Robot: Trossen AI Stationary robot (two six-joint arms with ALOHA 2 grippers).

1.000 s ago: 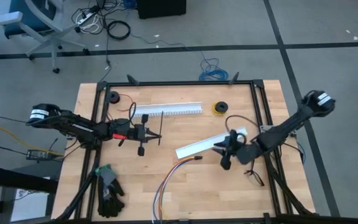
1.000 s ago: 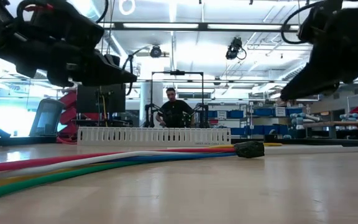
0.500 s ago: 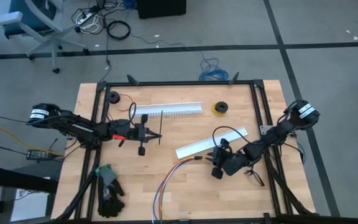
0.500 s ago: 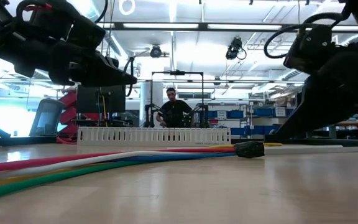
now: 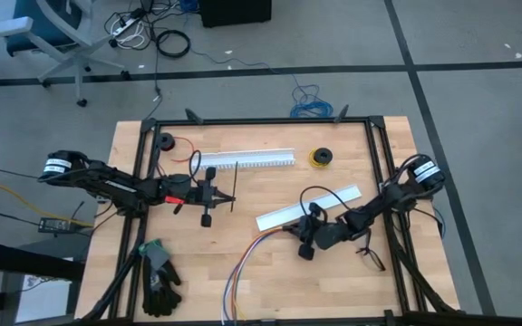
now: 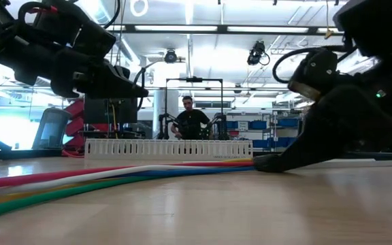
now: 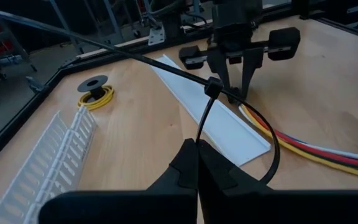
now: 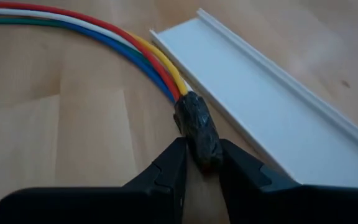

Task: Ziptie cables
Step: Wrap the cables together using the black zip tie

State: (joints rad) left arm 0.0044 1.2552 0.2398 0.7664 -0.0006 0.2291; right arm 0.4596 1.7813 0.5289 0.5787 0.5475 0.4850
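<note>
The cables [image 5: 247, 263] lie on the table as a coloured bundle, also seen in the low view [image 6: 80, 180]. Their black-wrapped end [image 8: 199, 134] rests beside a white cover strip [image 8: 272, 106]. My right gripper [image 5: 303, 241] is down at that end and shut on it; the left wrist view shows this gripper [image 7: 235, 84] from the front. My left gripper [image 5: 217, 197] hovers at the table's left, shut on the ziptie [image 7: 238, 99], a thin black strip bent into a loop with a long tail [image 5: 235, 186]. My left gripper pinches the ziptie's strip [image 7: 199, 130] between its two fingertips, coming level from the table's left. The loop stands out beyond the fingers, clear of the table. My right gripper pinches the cables' black-wrapped end [image 8: 197, 127] between its two fingers [image 8: 169, 165]. It comes slanting down from the table's right, in line with the bundle. The end stays on the table, with the cables trailing away slack.
A white slotted channel [image 5: 247, 161] lies at the far side, with a yellow spool [image 5: 321, 158] to its right and a black spool [image 5: 166, 141] at the far left. Black gloves [image 5: 159, 285] sit at the near left corner. A person [image 6: 190, 122] stands in the room beyond.
My right gripper has come down and moved toward the table's left and near edge, reaching the cables' black end, which it now hides in the low view. The cables have stayed where they lay.
</note>
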